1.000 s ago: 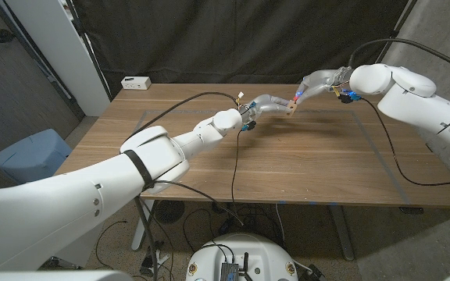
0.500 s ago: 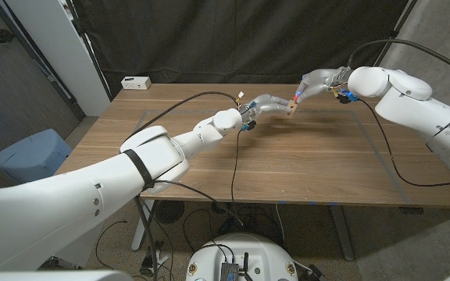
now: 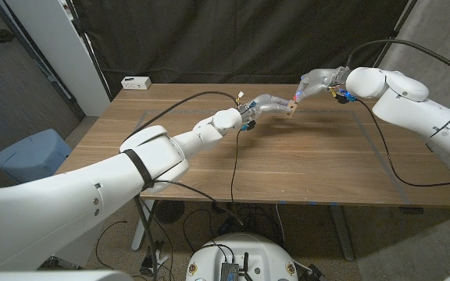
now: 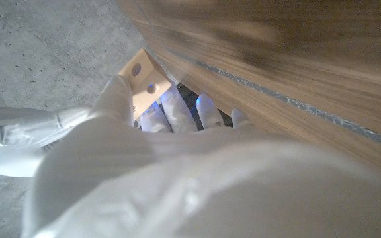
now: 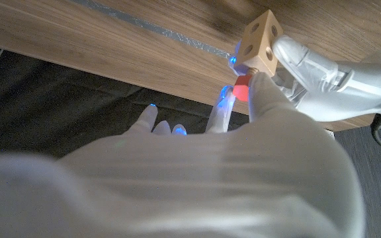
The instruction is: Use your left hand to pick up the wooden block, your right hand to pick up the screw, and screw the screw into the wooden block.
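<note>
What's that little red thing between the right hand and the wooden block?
In the right wrist view, a red-headed screw, pinched by the right hand, sits against the wooden block. Nothing else lies between.

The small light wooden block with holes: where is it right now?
In the head view the small light wooden block is held above the table's far side by the left hand, with the right hand meeting it.

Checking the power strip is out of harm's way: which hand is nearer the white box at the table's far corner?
Left. The left hand holds the wooden block mid-table, nearer the white box; the right hand is farther off beyond it.
</note>
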